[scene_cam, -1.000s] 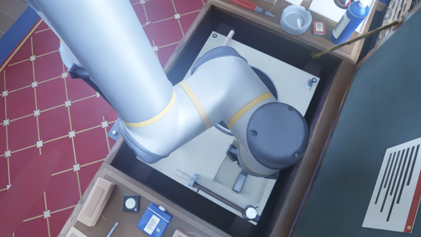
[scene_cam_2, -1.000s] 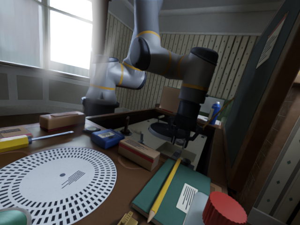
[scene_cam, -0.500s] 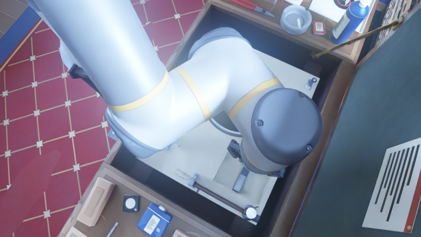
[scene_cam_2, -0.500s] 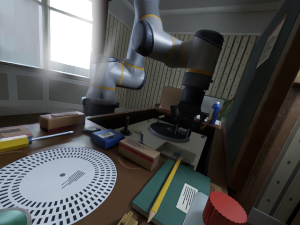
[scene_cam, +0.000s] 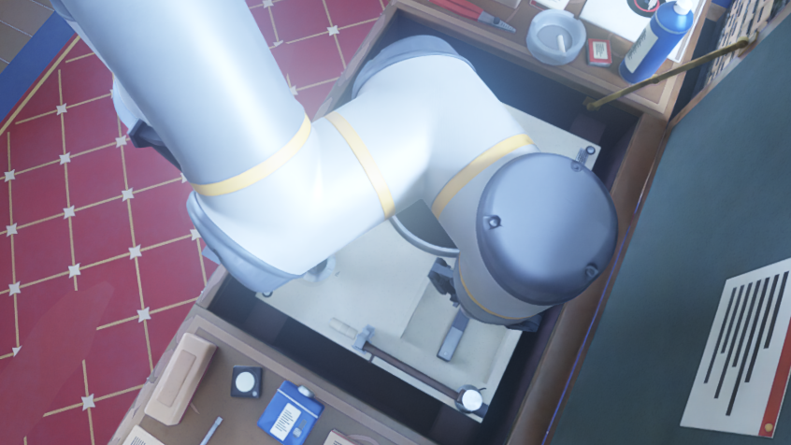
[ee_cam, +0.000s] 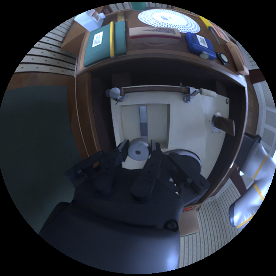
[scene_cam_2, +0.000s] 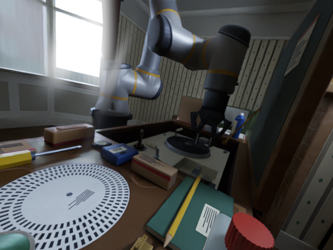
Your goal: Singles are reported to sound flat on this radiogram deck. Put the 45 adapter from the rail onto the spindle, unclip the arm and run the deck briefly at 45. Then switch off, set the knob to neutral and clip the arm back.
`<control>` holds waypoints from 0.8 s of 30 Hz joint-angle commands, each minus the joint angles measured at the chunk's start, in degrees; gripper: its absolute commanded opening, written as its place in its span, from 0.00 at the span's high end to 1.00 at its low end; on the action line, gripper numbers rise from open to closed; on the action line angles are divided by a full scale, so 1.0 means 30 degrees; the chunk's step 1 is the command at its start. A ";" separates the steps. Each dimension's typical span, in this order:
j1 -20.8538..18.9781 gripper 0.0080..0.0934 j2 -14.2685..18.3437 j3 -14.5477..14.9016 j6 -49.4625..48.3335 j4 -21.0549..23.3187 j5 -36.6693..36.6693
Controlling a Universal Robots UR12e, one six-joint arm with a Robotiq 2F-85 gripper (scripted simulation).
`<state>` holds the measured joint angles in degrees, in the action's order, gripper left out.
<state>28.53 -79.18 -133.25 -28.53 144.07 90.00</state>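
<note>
The grey 45 adapter [ee_cam: 138, 152], a small disc with a centre hole, sits clamped in my gripper [ee_cam: 139, 150], which hangs over the recessed tray beside the dark platter [scene_cam_2: 187, 146] on the cream deck. The grey rail [ee_cam: 143, 124] it belongs to lies in the recessed tray just below. The brown tonearm [ee_cam: 154, 89] runs along the deck's front edge, lying in its clip [ee_cam: 188, 95]. The brown speed knob [ee_cam: 224, 125] sits at the deck's side. The spindle is hidden by my arm and gripper.
The wooden cabinet well [scene_cam: 619, 182] walls in the deck on all sides, and its open lid [scene_cam_2: 282, 88] leans up on the right. A ledge in front carries a green book [scene_cam_2: 192, 212], a pencil, a small box [scene_cam_2: 153, 170] and a blue meter [scene_cam_2: 118, 152].
</note>
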 commanded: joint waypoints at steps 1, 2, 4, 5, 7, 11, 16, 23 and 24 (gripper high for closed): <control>0.0000 1.00 -0.0004 0.0010 0.0000 0.0004 0.0000; 0.0000 1.00 -0.0008 0.0011 0.0000 0.0000 0.0000; 0.0000 1.00 -0.0010 0.0012 0.0000 -0.0004 0.0000; 0.0000 1.00 -0.0012 0.0012 0.0000 -0.0004 0.0000; -0.0004 1.00 -0.0018 0.0007 0.0005 -0.0004 0.0000; -0.0055 1.00 -0.0072 -0.0059 0.0054 0.0010 0.0000; -0.0238 1.00 -0.0255 -0.0299 0.0235 0.0067 -0.0001; -0.0779 1.00 -0.0754 -0.0945 0.0774 0.0213 -0.0001; -0.0885 1.00 -0.0845 -0.1061 0.0879 0.0238 -0.0001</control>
<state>25.88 -81.70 -136.48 -25.87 144.78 90.00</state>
